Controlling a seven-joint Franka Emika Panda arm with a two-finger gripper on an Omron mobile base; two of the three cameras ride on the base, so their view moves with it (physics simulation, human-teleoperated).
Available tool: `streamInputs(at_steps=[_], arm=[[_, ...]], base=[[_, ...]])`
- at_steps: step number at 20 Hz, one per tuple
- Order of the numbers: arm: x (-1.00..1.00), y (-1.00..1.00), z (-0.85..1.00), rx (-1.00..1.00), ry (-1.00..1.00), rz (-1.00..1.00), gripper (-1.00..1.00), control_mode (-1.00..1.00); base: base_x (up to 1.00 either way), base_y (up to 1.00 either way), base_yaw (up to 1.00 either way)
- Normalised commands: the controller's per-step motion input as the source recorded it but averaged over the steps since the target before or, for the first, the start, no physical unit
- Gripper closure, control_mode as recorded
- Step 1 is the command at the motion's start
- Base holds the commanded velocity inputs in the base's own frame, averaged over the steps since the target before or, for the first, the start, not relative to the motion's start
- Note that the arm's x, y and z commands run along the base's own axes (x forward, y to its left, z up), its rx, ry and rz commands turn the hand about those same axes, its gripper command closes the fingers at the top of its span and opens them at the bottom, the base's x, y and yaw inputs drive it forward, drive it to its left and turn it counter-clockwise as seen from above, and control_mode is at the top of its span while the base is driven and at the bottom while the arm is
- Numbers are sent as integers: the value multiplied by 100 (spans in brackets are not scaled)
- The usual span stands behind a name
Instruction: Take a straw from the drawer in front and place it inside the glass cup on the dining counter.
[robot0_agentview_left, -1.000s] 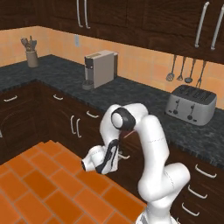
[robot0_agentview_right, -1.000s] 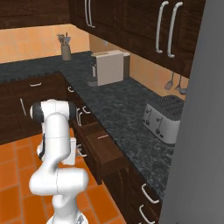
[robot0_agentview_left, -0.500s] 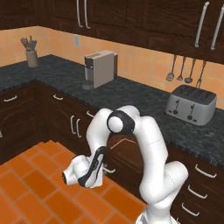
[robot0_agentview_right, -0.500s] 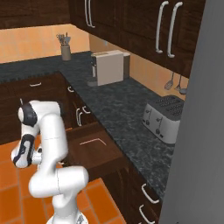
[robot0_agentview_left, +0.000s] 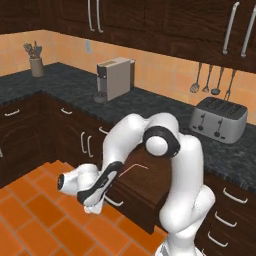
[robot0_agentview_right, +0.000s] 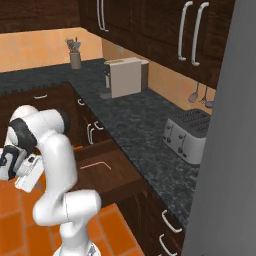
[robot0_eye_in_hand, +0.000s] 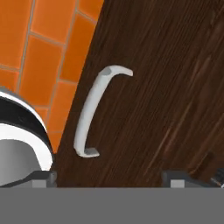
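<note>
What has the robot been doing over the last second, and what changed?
The arm pulled the drawer out from the cabinets toward the floor, and the pincer then let go of its silver handle and opened. The straw lies inside; toaster and coffee machine stayed put.

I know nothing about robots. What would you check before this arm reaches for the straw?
1. Wide dark-brown wooden drawer pulled out: ok, its brown inside is exposed.
2. End effector empty: ok, jaws spread wide, holding nothing.
3. Curved silver handle free: ok, it sits clear of both fingertips.
4. Thin reddish straw reachable: ok, it lies on the drawer floor with nothing over it.
5. End effector above the drawer opening: not ok, it hangs low, facing the drawer front.
6. Where the glass cup stands: cannot tell.
</note>
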Motion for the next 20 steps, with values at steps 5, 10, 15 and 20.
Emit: streamInputs(at_steps=[5, 10, 15, 20], arm=[[-39, -11, 100, 46, 34, 0, -100, -100], [-3, -59, 99, 36, 24, -4, -100, -100], [63, -73, 36, 13, 9, -9, -100, -100], [78, -45, 2, 6, 5, -8, -100, -100]], base=[[0, 0, 0], [0, 0, 0], [0, 0, 0], [0, 0, 0]])
